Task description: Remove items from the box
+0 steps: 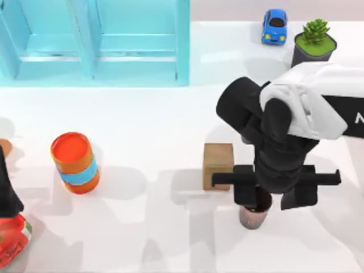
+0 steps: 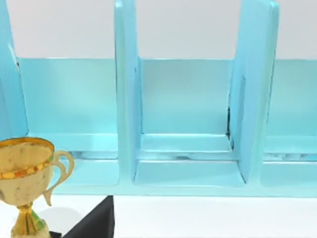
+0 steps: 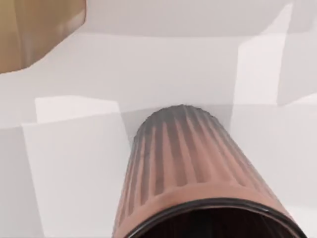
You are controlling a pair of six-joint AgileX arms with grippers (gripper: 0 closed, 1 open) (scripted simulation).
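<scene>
left arm (image 1: 8,187) parked at table's left edge, pincer state cannot tell | block (image 1: 218,164) on open table, mid-right | cup (image 1: 254,211) upright just right of block, apart | right gripper (image 1: 276,190) directly over cup rim, grip cannot tell | advice: keep cup vertical, avoid nudging block.

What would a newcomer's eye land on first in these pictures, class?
Most striking is the right arm's gripper poised directly over the brown cup near the table's front right, with the tan block just beside it. Next, the orange barrel stands out at the left, and the big blue shelf spans the back left.
</scene>
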